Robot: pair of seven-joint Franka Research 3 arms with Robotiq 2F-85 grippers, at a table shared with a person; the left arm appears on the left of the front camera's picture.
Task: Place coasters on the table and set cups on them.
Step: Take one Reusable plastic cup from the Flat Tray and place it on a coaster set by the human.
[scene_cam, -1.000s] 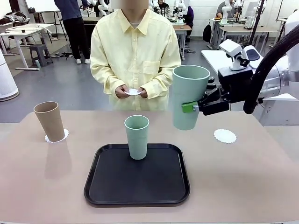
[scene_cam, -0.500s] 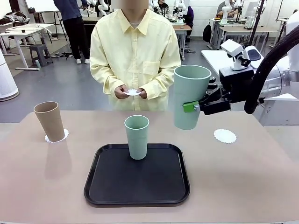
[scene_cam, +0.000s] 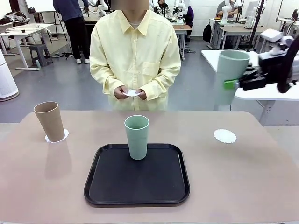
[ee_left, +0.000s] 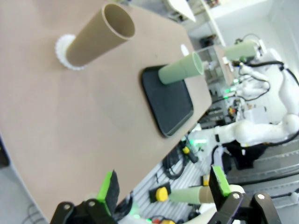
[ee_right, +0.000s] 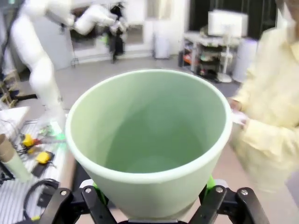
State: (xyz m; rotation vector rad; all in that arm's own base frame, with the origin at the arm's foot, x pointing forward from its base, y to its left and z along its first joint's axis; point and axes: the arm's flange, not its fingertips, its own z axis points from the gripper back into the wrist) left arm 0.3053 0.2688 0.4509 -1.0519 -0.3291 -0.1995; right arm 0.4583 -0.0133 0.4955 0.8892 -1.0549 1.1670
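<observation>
Two right fingers [ee_right: 212, 196] flank the mint cup [ee_right: 149, 140] base.

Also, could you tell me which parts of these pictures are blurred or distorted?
Front view: the mint cup in the right claw is motion-smeared, while the tray cup and tan cup are crisp. Right wrist view: that cup is fairly sharp, the person's sleeve behind it streaked. Left wrist view: sharp, but rolled, so the cups point sideways.

The tan cup [scene_cam: 49, 121], the mint cup [scene_cam: 136, 137] and the other mint cup [scene_cam: 232, 65] looked like matt plastic. The coaster [scene_cam: 225, 136] was thin white paper. The bench [scene_cam: 243, 186] top was matt, the black tray [scene_cam: 140, 184] faintly glossy.
</observation>
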